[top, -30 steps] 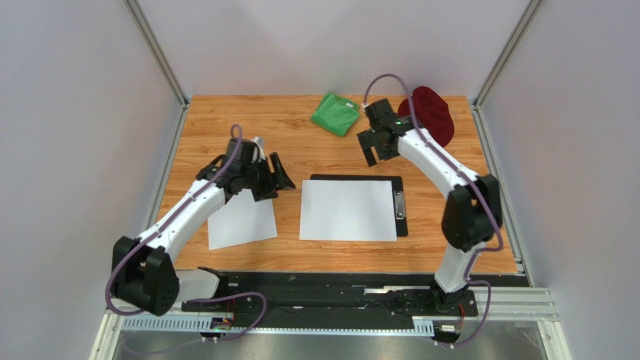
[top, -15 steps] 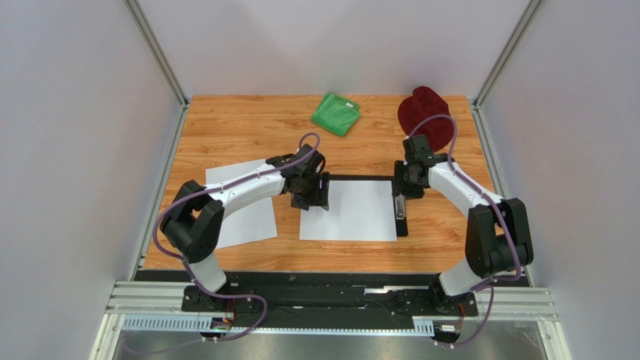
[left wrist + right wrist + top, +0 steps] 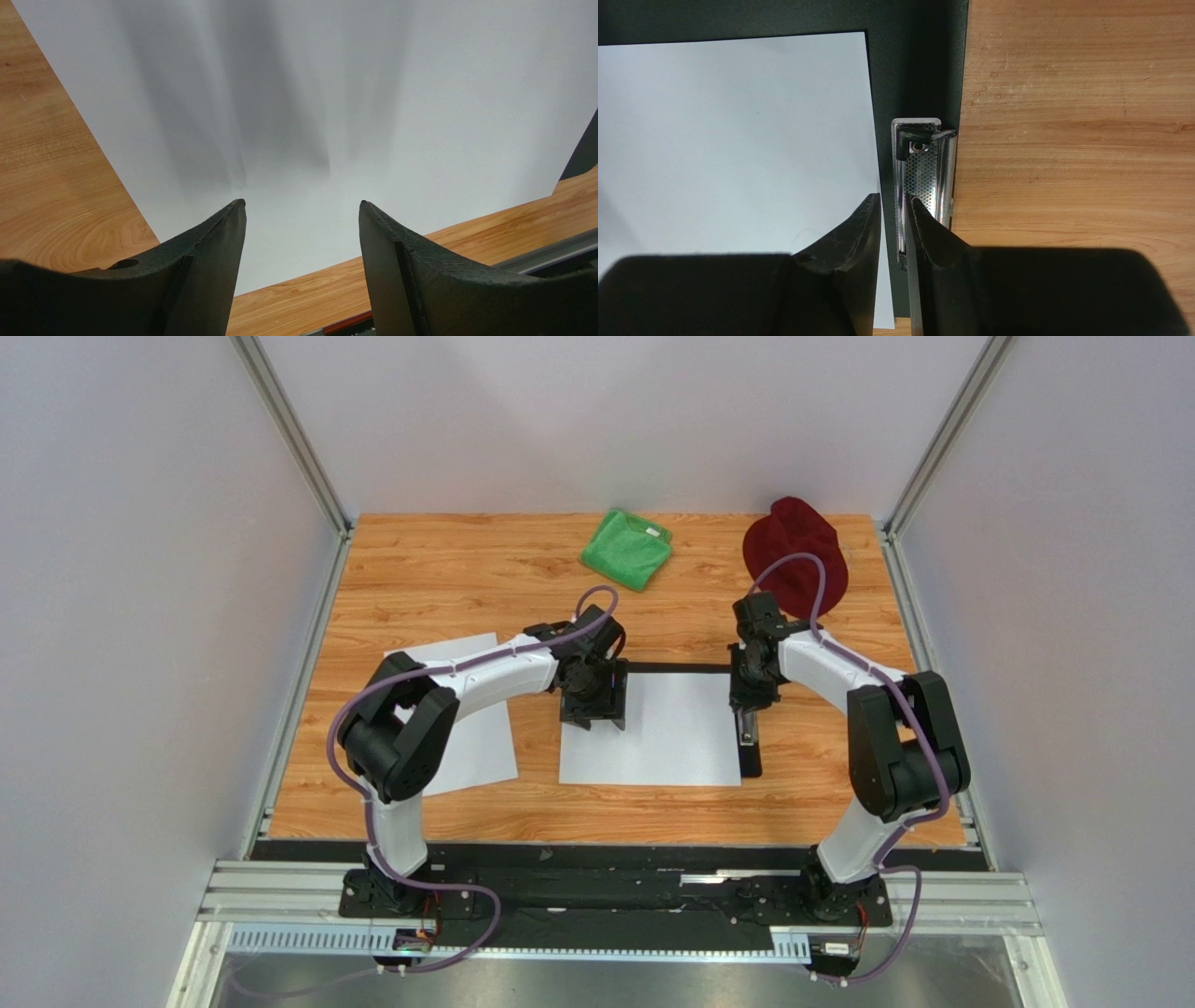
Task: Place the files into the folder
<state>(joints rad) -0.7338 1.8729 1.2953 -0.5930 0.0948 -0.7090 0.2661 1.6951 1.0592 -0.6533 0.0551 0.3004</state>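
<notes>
The black folder [image 3: 687, 669] lies mid-table with one white file [image 3: 659, 735] on it, and its silver clip [image 3: 748, 724] is on the right short edge. A second file [image 3: 484, 756] lies on the wood to the left, partly under my left arm. My left gripper [image 3: 595, 703] hangs open over the first file's [image 3: 316, 91] left part, with nothing between its fingers [image 3: 301, 203]. My right gripper [image 3: 751, 697] is over the clip [image 3: 924, 168]. Its jaws [image 3: 892, 197] stand a narrow gap apart, straddling the clip's left lip beside that file [image 3: 738, 140].
A green cloth [image 3: 627, 548] and a dark red hat [image 3: 795, 553] lie at the back of the wooden table [image 3: 421, 574]. Grey walls close in both sides. The arms' base rail runs along the near edge.
The left arm swung in from the left to the folder, and the right gripper came forward to it from the back of the table. The left gripper narrowed a little over the sheet. The right gripper dropped onto the clip, its jaws going from wide to a narrow gap.
</notes>
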